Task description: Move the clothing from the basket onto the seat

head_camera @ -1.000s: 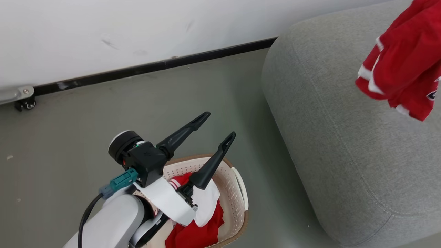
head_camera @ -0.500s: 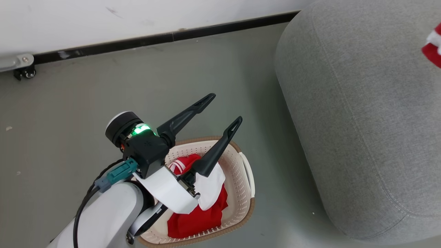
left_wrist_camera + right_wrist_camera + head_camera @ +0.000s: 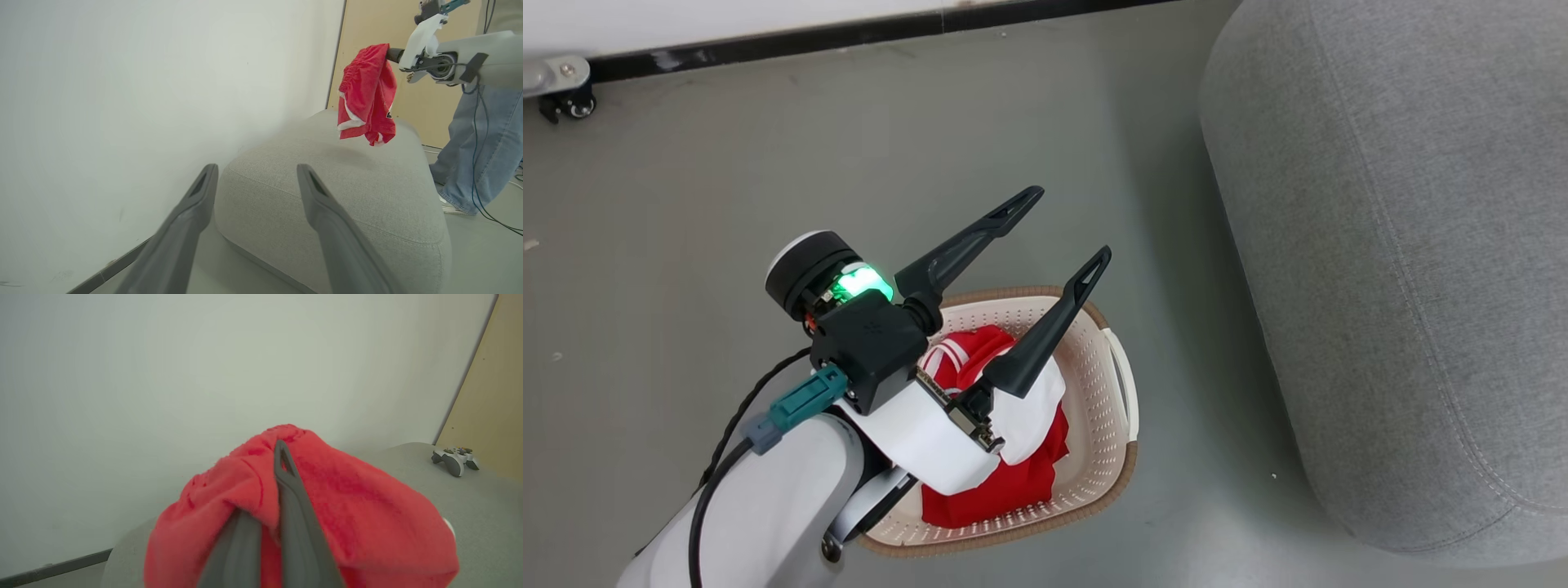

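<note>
The cream basket stands on the floor with red and white clothing piled in it. My left gripper hovers above it, open and empty; in the left wrist view the left gripper points toward the grey seat. A red garment with white trim hangs in the air over the seat from my right gripper. In the right wrist view the right gripper is shut on this garment, which drapes over its fingers. The seat lies right of the basket.
A person's legs in jeans stand beyond the seat, with cables on the floor. A grey game controller lies on the seat's far end. A white wall with a dark baseboard and a caster border the floor.
The head view has tilted down, so more of the basket shows and the held red garment has left the right edge. My left gripper stays open above the basket.
</note>
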